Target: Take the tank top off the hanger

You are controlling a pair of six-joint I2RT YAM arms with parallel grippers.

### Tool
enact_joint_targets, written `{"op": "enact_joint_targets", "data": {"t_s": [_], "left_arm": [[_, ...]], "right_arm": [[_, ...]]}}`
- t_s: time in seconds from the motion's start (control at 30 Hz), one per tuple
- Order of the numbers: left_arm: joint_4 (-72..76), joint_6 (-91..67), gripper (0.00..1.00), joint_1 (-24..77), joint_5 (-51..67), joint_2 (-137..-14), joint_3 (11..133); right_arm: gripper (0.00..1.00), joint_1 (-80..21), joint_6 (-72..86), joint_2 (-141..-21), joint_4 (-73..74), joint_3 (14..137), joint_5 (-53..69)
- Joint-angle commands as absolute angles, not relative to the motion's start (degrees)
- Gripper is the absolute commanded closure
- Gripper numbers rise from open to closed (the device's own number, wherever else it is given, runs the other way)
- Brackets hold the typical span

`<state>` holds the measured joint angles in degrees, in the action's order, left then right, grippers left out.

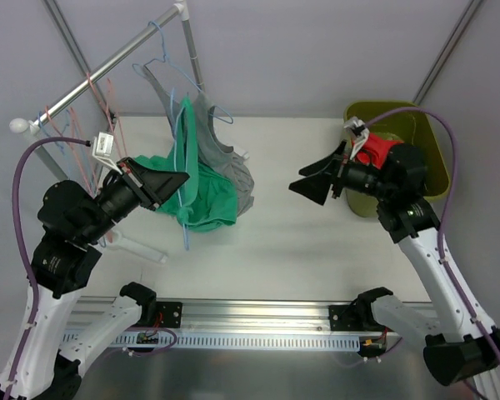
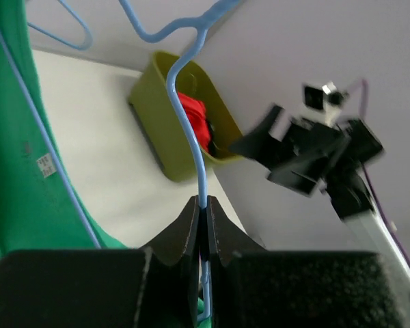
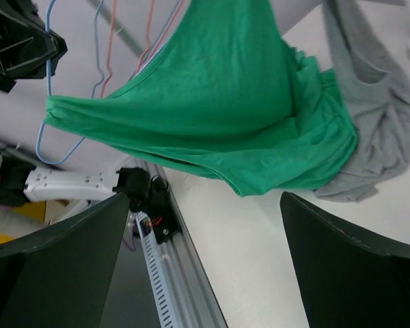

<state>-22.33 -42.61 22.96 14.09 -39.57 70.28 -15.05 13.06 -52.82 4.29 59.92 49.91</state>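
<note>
Tank top (image 3: 212, 102) — soft matt cloth, hanger (image 2: 202, 191) — glossy blue wire

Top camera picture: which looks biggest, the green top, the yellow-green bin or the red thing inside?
1-2. Green tank top and bin: about alike; the right arm hides part of the bin, so unranked.
3. Red cloth: clearly smallest.

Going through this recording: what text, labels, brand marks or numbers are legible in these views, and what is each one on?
No text can be read in any view.
On the green tank top, a white label: its print is too small and blurred to read.
By the gray tank top, a small white tag: no print can be made out.
Nothing else shows lettering.
</note>
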Motion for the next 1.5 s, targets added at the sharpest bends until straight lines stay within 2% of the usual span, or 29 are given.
{"op": "enact_joint_targets", "data": {"t_s": [0.0,0.03,0.13,0.27,0.37,0.4,0.5,0.77,0.83,0.9,0.93,0.97,1.0,1.17,1.47], "left_arm": [[-18.1,-43.9,1.0,23.6,31.1,-38.4,68.5],[-18.2,-44.3,1.0,23.6,38.6,-38.8,67.2],[-18.1,-46.0,1.0,23.6,46.0,-37.5,64.2],[-18.1,-48.2,1.0,23.6,47.1,-30.9,56.4],[-18.1,-49.9,1.0,23.6,49.7,-27.5,53.5],[-18.2,-50.2,1.0,23.5,49.8,-26.2,53.1],[-18.2,-50.7,1.0,23.5,50.0,-24.8,51.9],[-18.2,-50.4,1.0,23.6,47.3,-25.2,50.2],[-18.2,-50.1,1.0,23.5,47.0,-26.1,50.3],[-18.2,-50.1,1.0,23.6,46.8,-26.5,50.5],[-18.2,-50.0,1.0,23.6,46.6,-26.5,50.7],[-18.2,-50.0,1.0,23.5,46.5,-26.5,50.9],[-18.3,-49.9,1.0,23.6,46.4,-26.5,51.0],[-18.3,-49.9,1.0,23.6,46.8,-26.0,50.8],[-18.2,-49.7,1.0,23.5,48.9,-26.3,50.5]], "right_arm": [[0.01,-23.4,7.2,-58.6,1.4,64.8,45.8],[0.02,-25.1,6.3,-59.7,1.3,66.0,43.8],[0.05,-32.2,2.4,-63.5,0.4,67.5,33.1],[0.11,-39.4,-2.1,-70.0,-1.5,71.7,26.9],[0.2,-41.5,-2.6,-74.6,-4.2,73.1,20.4],[0.26,-41.6,-2.4,-75.8,-4.8,73.4,19.2],[0.35,-42.0,-1.5,-79.4,-5.3,74.8,19.8],[0.34,-44.3,-2.7,-80.4,-5.3,72.3,19.5],[0.39,-44.3,-2.9,-80.2,-5.6,71.8,19.5],[0.51,-44.3,-3.1,-80.6,-5.9,71.5,19.5],[0.58,-44.4,-3.2,-80.7,-6.0,71.6,19.6],[0.73,-44.3,-3.3,-80.9,-6.1,71.8,19.7],[0.8,-44.3,-3.3,-81.1,-6.1,71.9,19.7],[1.0,-44.2,-3.6,-81.3,-6.2,71.7,18.4],[1.0,-39.3,-4.1,-79.5,-4.0,72.9,10.8]]}}
